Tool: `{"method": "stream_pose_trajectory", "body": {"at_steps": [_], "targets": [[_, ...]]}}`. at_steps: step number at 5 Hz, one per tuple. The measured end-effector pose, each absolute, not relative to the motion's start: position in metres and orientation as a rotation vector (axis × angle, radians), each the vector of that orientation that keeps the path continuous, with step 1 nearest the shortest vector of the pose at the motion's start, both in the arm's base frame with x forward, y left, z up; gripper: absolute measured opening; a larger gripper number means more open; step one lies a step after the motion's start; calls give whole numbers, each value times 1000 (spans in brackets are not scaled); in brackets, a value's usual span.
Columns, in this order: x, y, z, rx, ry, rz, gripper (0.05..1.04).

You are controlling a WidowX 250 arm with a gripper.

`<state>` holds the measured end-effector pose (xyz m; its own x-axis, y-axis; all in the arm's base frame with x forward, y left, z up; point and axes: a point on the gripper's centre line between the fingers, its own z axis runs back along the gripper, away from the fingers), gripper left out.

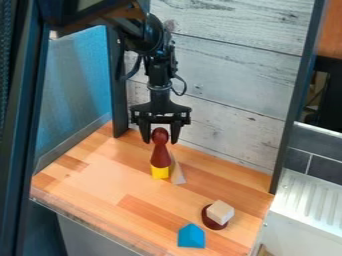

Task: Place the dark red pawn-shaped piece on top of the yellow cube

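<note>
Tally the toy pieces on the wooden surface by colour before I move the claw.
Dark red: 2 (pawn-shaped piece, round piece)
Plain wood: 2 (pointed piece, block on the round piece)
Yellow: 1 (block under the pawn-shaped piece)
Blue: 1 (peaked block)
Total: 6

And here we have a smooth, dark red, pawn-shaped piece point(160, 153), round head up top, body flaring wide below, standing upright on a flat-sided, bright yellow block point(159, 172); that block, we see, sits on the striped wooden tabletop point(100, 175).
</note>
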<state>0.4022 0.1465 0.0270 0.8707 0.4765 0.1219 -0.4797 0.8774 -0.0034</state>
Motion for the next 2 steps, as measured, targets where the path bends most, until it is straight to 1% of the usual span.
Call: {"method": "stream_pose_trajectory", "body": {"at_steps": [1,2], "targets": [[401,146,31,28,-125,476,1016],[402,146,71,29,-187,459,1009]]}}
